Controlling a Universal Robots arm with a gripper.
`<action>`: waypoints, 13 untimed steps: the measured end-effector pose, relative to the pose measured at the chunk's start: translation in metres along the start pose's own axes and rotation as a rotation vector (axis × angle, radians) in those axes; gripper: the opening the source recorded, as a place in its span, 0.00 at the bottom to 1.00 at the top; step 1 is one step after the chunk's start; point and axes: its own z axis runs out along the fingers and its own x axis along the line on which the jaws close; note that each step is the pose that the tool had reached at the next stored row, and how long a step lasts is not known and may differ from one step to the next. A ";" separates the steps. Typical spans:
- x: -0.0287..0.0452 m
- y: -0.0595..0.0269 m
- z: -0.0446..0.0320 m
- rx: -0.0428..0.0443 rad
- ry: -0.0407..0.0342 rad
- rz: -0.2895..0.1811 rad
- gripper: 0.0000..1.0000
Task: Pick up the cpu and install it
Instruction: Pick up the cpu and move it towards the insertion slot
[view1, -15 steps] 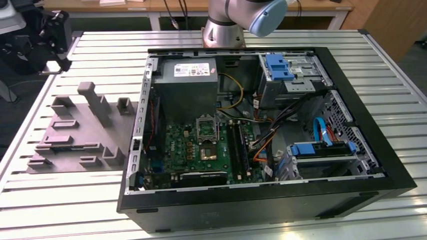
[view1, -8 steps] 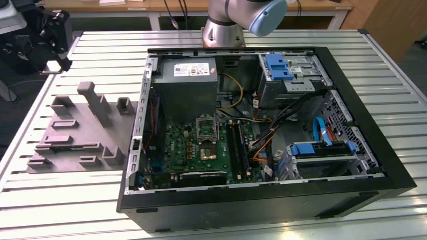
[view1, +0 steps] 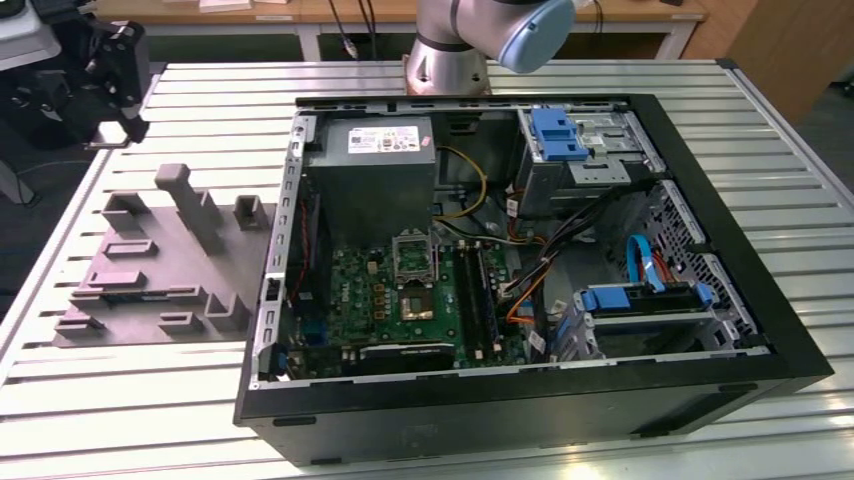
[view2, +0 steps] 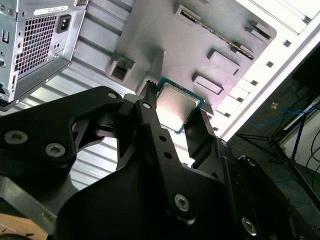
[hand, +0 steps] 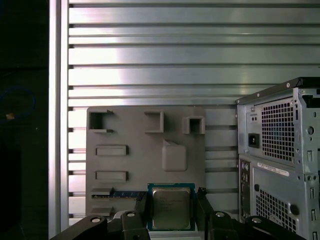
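Spanning the scene: a slatted aluminium table (view1: 787, 140), ribbed and shiny. On it lies an open black computer case (view1: 721, 260) on its side. Inside it are a grey power supply box (view1: 380, 180), a green motherboard (view1: 400, 300) with a metal-framed socket (view1: 415, 258), loose coloured cables and blue-latched drive bays. Just beside the case, at the exterior view's left, sits a matte grey moulded fixture tray (view1: 147, 270) with blocky posts and square pockets. In both wrist views the case's perforated steel rear panel (hand: 280, 130) stands close beside the tray. Nothing lies between the tray and the tool. The gripper (hand: 171, 202) is black, built of hinged links with round bolt heads. Its two fingers (hand: 141, 204) pinch the cpu (hand: 171, 210) by opposite edges. The cpu is a flat square with a dull silver lid and a thin green rim. It sits between the fingertips, seen against the tray's grey face, outside the case. Cannot tell whether it touches the tray.
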 end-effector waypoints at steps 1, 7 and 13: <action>-0.0002 0.0000 0.0000 0.0000 0.0000 0.000 0.47; -0.0015 0.0000 0.0000 0.0000 0.0000 0.000 0.47; -0.0028 0.0001 0.0000 0.0000 0.0001 0.000 0.47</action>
